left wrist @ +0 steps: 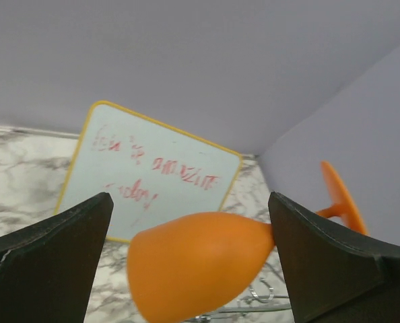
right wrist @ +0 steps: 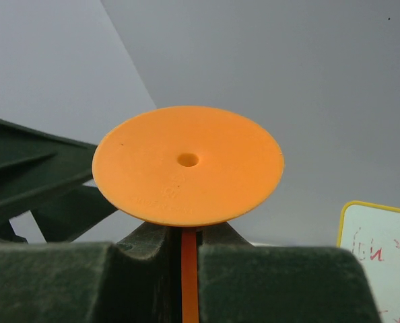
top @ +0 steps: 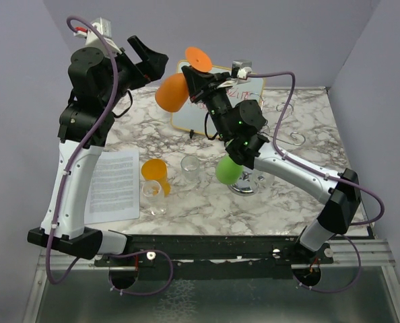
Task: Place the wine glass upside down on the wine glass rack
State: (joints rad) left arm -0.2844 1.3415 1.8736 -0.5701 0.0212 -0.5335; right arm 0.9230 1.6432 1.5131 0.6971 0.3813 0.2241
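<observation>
Since only our right hand (right wrist: 190, 235) pinches the wine glass (top: 172, 92), by its thin stem, while our left hand (top: 156, 57) gapes wide beside the bowl, the glass may swivel. Lowered to the wine glass rack (top: 247, 188) beneath that hand, it could clip a wire arm.

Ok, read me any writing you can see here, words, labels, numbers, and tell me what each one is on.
"amazin..." in red marker, on the whiteboard; the word before it and the line below, which ends in "day", are too scrawled to read.
Printed sheet: lines of text, too small to read.
Foot of the glass: faint moulded marks near the hole, unreadable.
No brand or number can be made out anywhere else.
</observation>
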